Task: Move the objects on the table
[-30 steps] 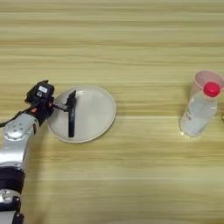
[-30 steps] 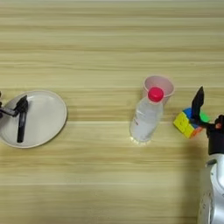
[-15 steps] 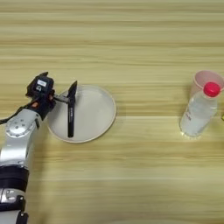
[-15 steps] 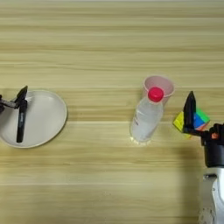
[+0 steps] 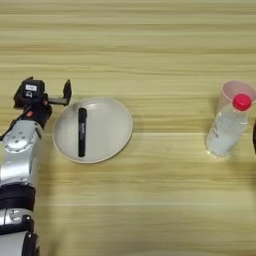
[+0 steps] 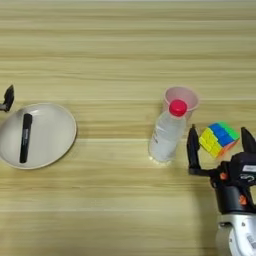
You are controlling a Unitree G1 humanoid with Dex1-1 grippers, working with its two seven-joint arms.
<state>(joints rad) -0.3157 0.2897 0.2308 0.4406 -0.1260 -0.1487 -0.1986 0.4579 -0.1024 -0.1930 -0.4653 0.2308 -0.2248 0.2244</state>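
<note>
Marker pen [image 5: 81, 132] released, lengthwise near-far.

The left arm [image 5: 17, 165] rises from the 7 o'clock corner, silver forearm pointing toward 12 o'clock, ending in a black wrist block. The left gripper [image 5: 50, 95] sits at about 9 o'clock; one black finger [image 5: 66, 92] shows clearly, pointing toward 12 o'clock, with nothing between the fingers. The right arm [image 6: 239, 235] comes up from the 5 o'clock corner. The right gripper [image 6: 220, 145] stands at about 4 o'clock, its two black fingers [image 6: 192, 150] spread wide apart and pointing toward 12 o'clock.
</note>
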